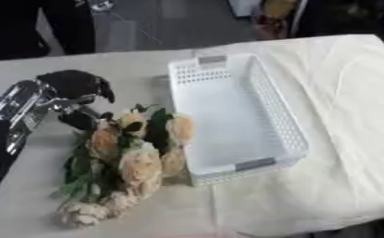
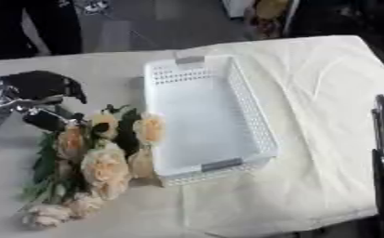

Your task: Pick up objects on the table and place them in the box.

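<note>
In the left eye view, a bouquet of pale peach flowers (image 1: pixel 126 160) is seen lying on the counter (image 1: pixel 341 162), which is covered by a cream cloth. The bouquet lies toward the counter's left side, its blooms just beside the left wall of a white perforated box (image 1: pixel 227 116). The box is set near the middle of the counter and nothing is seen inside it. The left hand (image 1: pixel 73 90) is held at the upper end of the bouquet, its dark fingers (image 1: pixel 105 93) open beside the topmost blooms. Nothing is pinched between them.

In the right eye view, the same layout is shown, with the left hand (image 2: pixel 40 88) above the bouquet's far end and pale blooms trailing toward the counter's near left corner. A dark shape at the right edge is probably the right arm; the right hand itself cannot be made out.

The step in hand is judged to be the grasp of the bouquet. It would best be taken around the bundled stems or the leafy middle rather than the soft blooms, so that petals are not crushed. The bouquet should be lifted clear of the box's wall before it is carried across and laid lengthwise in the box.
</note>
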Motion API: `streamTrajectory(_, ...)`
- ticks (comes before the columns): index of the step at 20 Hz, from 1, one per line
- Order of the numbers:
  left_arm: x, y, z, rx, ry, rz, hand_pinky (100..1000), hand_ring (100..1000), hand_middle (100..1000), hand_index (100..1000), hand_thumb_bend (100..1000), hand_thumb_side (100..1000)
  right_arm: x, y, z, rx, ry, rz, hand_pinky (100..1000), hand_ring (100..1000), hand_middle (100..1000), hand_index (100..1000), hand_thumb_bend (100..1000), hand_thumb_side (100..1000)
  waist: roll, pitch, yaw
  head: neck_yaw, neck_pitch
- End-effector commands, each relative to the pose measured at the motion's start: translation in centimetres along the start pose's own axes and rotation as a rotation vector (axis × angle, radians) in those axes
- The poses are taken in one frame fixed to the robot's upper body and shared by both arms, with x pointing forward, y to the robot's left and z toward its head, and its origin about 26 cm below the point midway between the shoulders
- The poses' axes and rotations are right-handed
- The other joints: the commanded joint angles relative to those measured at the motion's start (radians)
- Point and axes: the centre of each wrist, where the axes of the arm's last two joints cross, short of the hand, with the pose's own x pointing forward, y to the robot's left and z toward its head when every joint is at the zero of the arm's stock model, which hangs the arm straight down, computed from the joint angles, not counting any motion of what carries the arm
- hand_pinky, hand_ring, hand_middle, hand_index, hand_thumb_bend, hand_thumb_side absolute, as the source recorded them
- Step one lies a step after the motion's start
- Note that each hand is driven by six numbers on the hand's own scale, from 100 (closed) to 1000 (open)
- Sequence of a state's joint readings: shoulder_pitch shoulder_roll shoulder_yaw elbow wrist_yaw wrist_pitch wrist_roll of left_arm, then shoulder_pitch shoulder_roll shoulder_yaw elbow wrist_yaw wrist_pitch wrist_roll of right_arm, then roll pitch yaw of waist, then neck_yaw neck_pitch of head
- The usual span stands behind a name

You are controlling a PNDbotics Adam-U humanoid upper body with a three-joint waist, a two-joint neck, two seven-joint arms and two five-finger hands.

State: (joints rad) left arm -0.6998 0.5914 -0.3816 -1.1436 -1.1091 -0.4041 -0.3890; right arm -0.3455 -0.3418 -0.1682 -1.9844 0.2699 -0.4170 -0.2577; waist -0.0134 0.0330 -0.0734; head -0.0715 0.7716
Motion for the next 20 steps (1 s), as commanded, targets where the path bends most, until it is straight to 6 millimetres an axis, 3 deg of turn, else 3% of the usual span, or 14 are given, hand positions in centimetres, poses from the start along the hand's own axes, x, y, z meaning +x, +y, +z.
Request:
streamTrajectory(1,-0.8,0.1,0.3,-0.010,0.015,-0.024,701,744,703,798,497,643,0.5,0.0,-1.1,-0.006,-0.043,-0.010,621,788,753,877,100,663,0.000,-0.006,-0.005,-0.002,-0.002)
streamTrajectory(7,-1.0,-1.9,0.3,-0.080,0.023,-0.019,702,748,707,813,536,722,0.6,0.1,-1.3,-0.004,-0.053,-0.019,620,788,753,877,100,664,-0.002,0.005,-0.010,-0.002,-0.002)
streamTrajectory(11,-0.8,-3.4,0.1,-0.164,0.005,-0.052,744,810,767,842,729,822,0.6,0.2,-1.4,-0.004,-0.057,-0.022,620,788,752,877,100,660,-0.004,0.011,-0.014,-0.001,-0.002)
streamTrajectory(12,-0.8,-3.6,0.1,-0.196,-0.004,-0.073,757,826,788,877,847,890,0.6,0.2,-1.4,-0.003,-0.057,-0.022,620,788,753,877,100,662,-0.004,0.011,-0.014,0.000,-0.002)
streamTrajectory(14,-0.7,-3.8,0.0,-0.243,-0.020,-0.116,785,859,825,924,859,1000,0.6,0.1,-1.4,-0.002,-0.057,-0.021,620,788,753,877,100,662,-0.004,0.011,-0.015,0.002,-0.002)
streamTrajectory(20,-0.8,-3.6,0.4,-0.297,-0.042,-0.192,800,874,838,946,861,1000,0.6,0.1,-1.4,0.000,-0.056,-0.018,621,788,753,878,100,661,0.000,0.007,-0.015,0.000,-0.002)
